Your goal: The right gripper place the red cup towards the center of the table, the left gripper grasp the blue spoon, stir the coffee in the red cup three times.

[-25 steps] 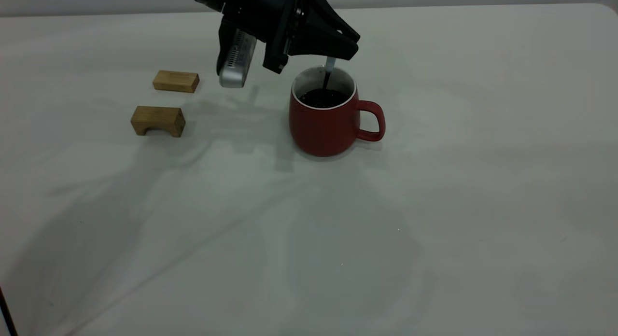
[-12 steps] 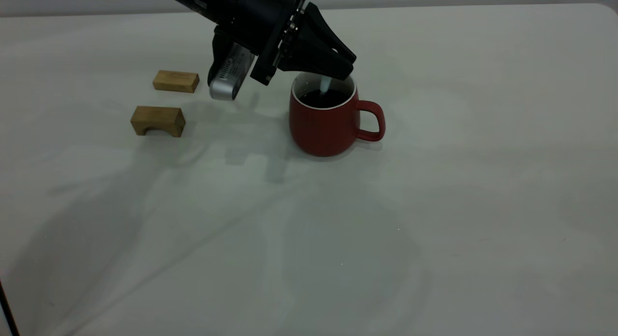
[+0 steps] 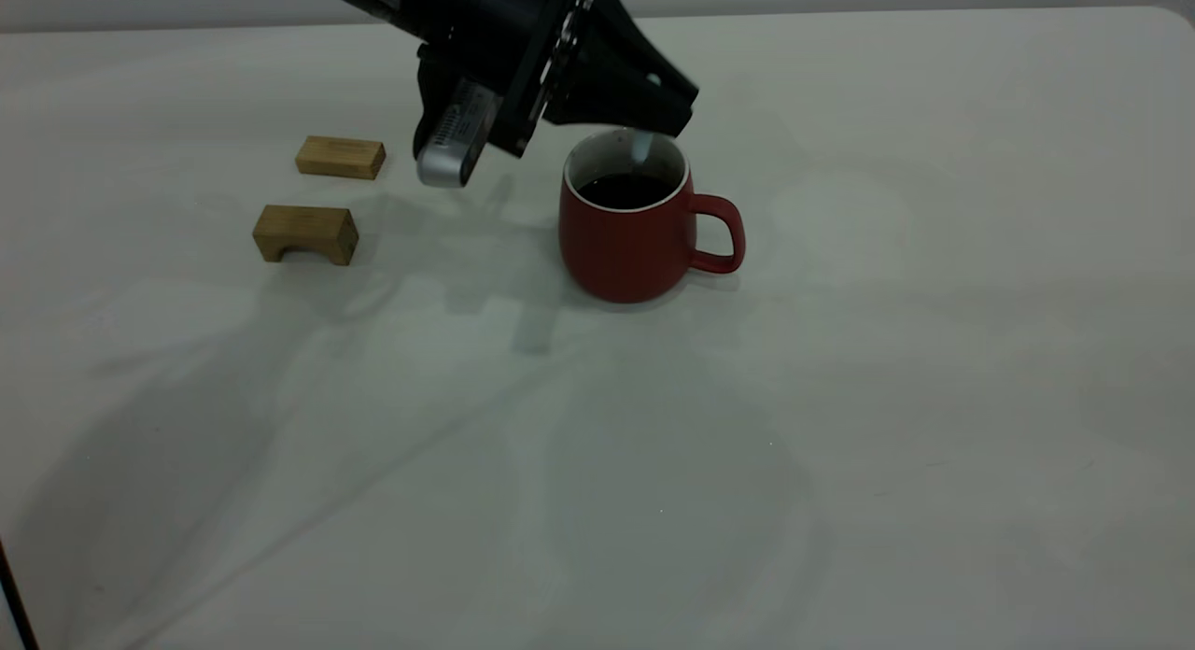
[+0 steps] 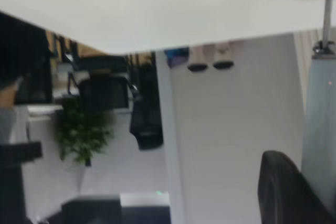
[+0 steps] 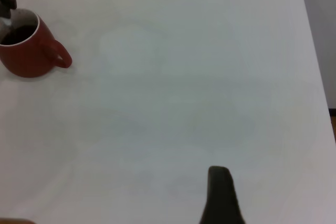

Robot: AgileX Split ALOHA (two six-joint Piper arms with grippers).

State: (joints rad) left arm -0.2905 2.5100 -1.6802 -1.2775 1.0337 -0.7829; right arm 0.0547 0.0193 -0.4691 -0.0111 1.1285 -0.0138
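Cup [image 3: 637, 234] stands upright near the middle of the table [image 3: 840, 426], a little toward the far side, its loop handle pointing toward the exterior view's right. Coffee [image 3: 624, 190] stands in it well below the white rim. Left gripper [image 3: 667, 108] hangs over the cup's far rim, its black fingers pinched together on the spoon [image 3: 641, 147], whose pale handle drops from the fingertips down inside the cup toward the liquid; the bowl end is hidden. Left of the cup, well apart from it, two wooden blocks [image 3: 341, 157] lie one behind the other near the table's left part. Open tabletop spreads wide in front of the cup and to its right, as far as the rounded far-right corner. Right gripper [image 5: 220, 192] is out of the exterior view; the right wrist view shows only a dark fingertip of it over bare table, well away from the cup [image 5: 26, 51], and whether its fingers are apart or together cannot be told.
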